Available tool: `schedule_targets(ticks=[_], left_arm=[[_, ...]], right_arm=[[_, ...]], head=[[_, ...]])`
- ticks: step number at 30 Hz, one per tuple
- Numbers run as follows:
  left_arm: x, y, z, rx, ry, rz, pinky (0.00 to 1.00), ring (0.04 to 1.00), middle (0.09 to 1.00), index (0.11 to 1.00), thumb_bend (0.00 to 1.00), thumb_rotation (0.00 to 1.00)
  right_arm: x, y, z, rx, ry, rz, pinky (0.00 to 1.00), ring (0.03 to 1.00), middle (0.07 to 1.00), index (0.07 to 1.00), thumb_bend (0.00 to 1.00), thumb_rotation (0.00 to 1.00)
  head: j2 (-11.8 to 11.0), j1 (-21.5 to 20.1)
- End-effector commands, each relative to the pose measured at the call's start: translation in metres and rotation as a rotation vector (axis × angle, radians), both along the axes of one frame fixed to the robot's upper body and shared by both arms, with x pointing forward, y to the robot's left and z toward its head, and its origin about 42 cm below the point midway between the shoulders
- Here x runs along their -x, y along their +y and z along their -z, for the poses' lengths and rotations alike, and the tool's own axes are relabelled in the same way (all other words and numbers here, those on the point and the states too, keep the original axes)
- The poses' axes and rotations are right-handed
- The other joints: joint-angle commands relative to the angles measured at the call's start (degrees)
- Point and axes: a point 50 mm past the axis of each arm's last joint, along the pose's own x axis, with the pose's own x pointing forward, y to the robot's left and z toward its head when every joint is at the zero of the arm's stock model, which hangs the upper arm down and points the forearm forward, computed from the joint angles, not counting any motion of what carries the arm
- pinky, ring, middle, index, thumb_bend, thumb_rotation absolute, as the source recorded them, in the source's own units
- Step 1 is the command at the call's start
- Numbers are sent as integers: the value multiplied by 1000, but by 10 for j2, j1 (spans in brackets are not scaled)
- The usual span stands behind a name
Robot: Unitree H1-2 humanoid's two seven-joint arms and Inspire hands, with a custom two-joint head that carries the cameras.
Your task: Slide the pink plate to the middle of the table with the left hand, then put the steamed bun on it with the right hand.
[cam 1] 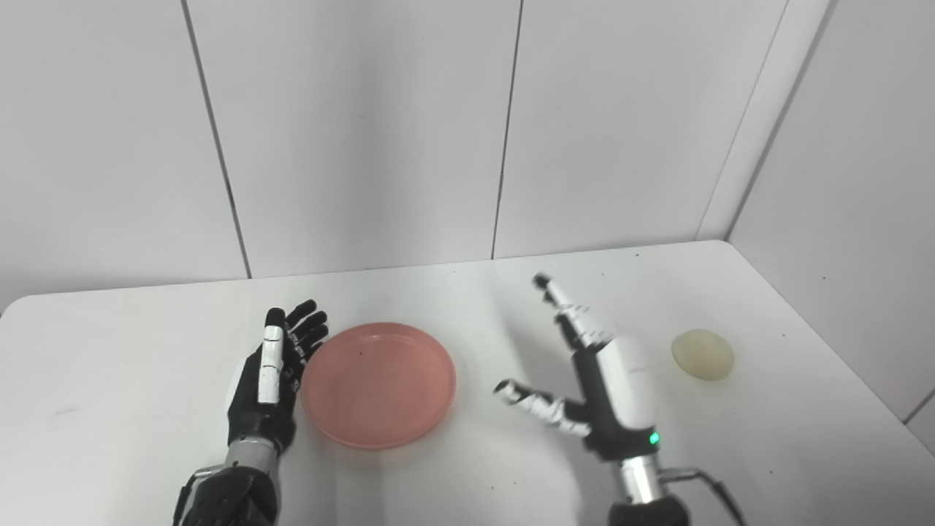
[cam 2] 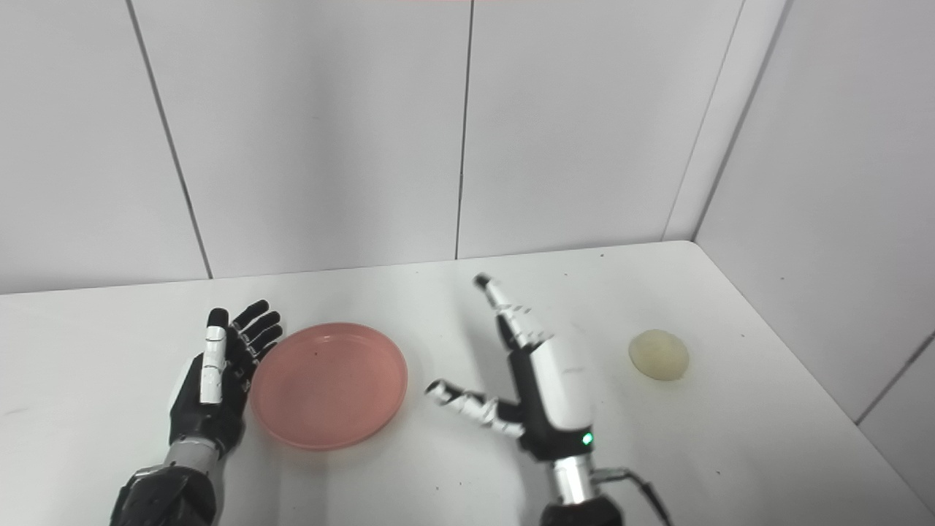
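The left hand (cam 1: pixel 269 380) stands on edge at the left rim of the pink plate (cam 1: pixel 378 383), fingers straight and held together, palm facing the plate. It grips nothing. Whether the fingers touch the rim or sit just beside it cannot be confirmed from either eye view.

The pink plate lies flat on the white table (cam 1: pixel 131 351), a little left of centre, and nothing lies in it. It appears to be a shallow dish with a low raised rim, probably light plastic and rigid. On a smooth tabletop it should slide readily under a sideways push. The outer wall of the rim on the left side is the sensible contact point, low down, so that the plate travels flat rather than tipping. A light plate may skid on past the push or rotate if pushed off its centre line.

The right hand (cam 1: pixel 599 365) hovers between plate and bun, fingers extended and the thumb spread wide to the left, holding nothing.

The steamed bun (cam 1: pixel 703 354) rests on the table near the right edge, well apart from the plate and just right of the right hand. It looks pale, domed and smooth; it is judged soft, light and easily dented. A gentle enclosing hold across the dome's sides, thumb opposite fingers, would suit it best.
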Motion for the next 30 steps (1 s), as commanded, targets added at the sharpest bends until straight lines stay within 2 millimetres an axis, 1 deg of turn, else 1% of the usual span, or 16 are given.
schedule_targets(ticks=[1, 5, 6, 9, 10, 11, 14, 16, 17, 18, 21, 24, 26, 27, 28, 30], left_arm=[[-4, -1, -13, -3, -41, 6, 864, 849, 813, 771, 803, 924], [-3, 1, -13, -3, -39, 8, 869, 848, 813, 774, 794, 924], [-3, 2, -13, -6, -39, 9, 871, 850, 815, 776, 798, 925], [-4, 2, -12, -10, -38, 6, 865, 845, 811, 771, 800, 926], [-4, 1, -12, -9, -38, 5, 864, 847, 810, 767, 800, 924], [-5, 0, -12, -8, -37, 4, 864, 847, 810, 767, 800, 924], [-6, -1, -11, -9, -36, 5, 864, 849, 812, 762, 798, 925], [-6, -1, -10, -9, -34, 6, 860, 845, 812, 757, 800, 925], [-6, -1, -10, -9, -33, 8, 862, 846, 814, 765, 797, 927], [-6, -1, -9, -9, -32, 11, 863, 846, 814, 767, 797, 927], [-6, -2, -9, -7, -27, 14, 871, 851, 817, 777, 796, 932], [-6, -3, -8, -4, -27, 12, 870, 845, 811, 769, 785, 925], [-6, -3, -8, -4, -28, 13, 870, 845, 813, 766, 778, 928], [-6, -3, -7, -6, -27, 12, 870, 845, 813, 766, 778, 929], [-7, -3, -7, -7, -25, 13, 869, 841, 809, 763, 779, 928], [-7, -3, -7, -10, -25, 14, 873, 842, 809, 766, 780, 930]], right_arm=[[-4, -7, -25, 31, -39, 42, 719, 829, 877, 892, 778, 972], [-8, -29, -34, 102, 12, 139, 746, 842, 874, 856, 784, 910], [-9, -34, -36, 127, 35, 173, 751, 852, 874, 852, 786, 866], [-11, -48, -37, 186, 95, 254, 747, 872, 870, 846, 804, 822], [-12, -54, -37, 196, 120, 279, 736, 864, 864, 840, 818, 776], [-12, -58, -37, 202, 137, 294, 736, 864, 864, 840, 818, 776], [-14, -73, -37, 189, 243, 347, 734, 863, 863, 831, 856, 695], [-15, -81, -37, 199, 310, 377, 715, 860, 860, 827, 882, 626], [-16, -85, -37, 206, 344, 391, 687, 833, 834, 809, 905, 550], [-17, -89, -37, 211, 378, 404, 682, 828, 829, 805, 909, 536], [-23, -107, -37, 211, 490, 459, 703, 837, 839, 810, 931, 506], [-29, -121, -37, 226, 548, 498, 677, 842, 853, 815, 967, 574], [-31, -128, -38, 231, 567, 511, 694, 853, 858, 820, 980, 605], [-33, -132, -41, 250, 564, 523, 694, 853, 858, 820, 981, 606], [-35, -136, -43, 268, 561, 537, 680, 832, 842, 810, 986, 597], [-38, -142, -46, 294, 560, 561, 694, 819, 827, 801, 997, 587]], head=[[0, 0], [2, -2], [2, -4], [1, -6], [-2, -5], [-2, -5], [-4, -5], [-4, -5], [-5, -8], [-5, -8], [-7, -6], [-7, -6], [-8, -6], [-8, -8], [-9, -8], [-10, -8]])
